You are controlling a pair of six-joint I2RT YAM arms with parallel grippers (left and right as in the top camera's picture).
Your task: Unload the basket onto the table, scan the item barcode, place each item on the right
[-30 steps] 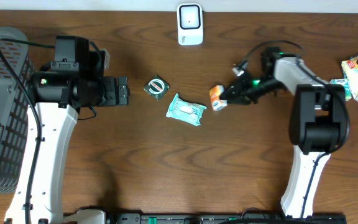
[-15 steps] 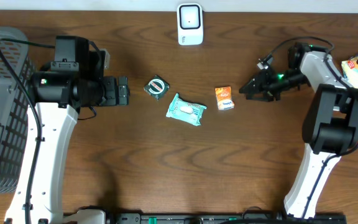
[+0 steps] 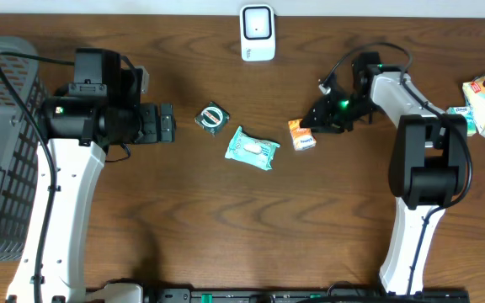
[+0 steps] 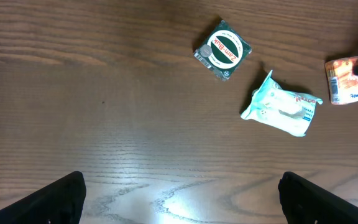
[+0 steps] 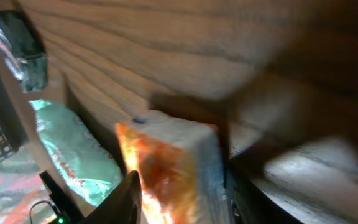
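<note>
Right pincer (image 3: 311, 128) back at orange packet (image 3: 301, 135)
Withdrawn a moment ago, its jaws now straddle the packet; clamped or not, I cannot tell. Likely regrasping.

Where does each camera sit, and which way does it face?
Overhead: above the table, looking straight down; left arm and right arm show.
Left wrist: over the table, facing down; open left hand, fingertips at bottom corners.
Right wrist: low, close on the orange packet between the right hand fingers.
Shared: all three show the orange packet and wipes pack.
</note>
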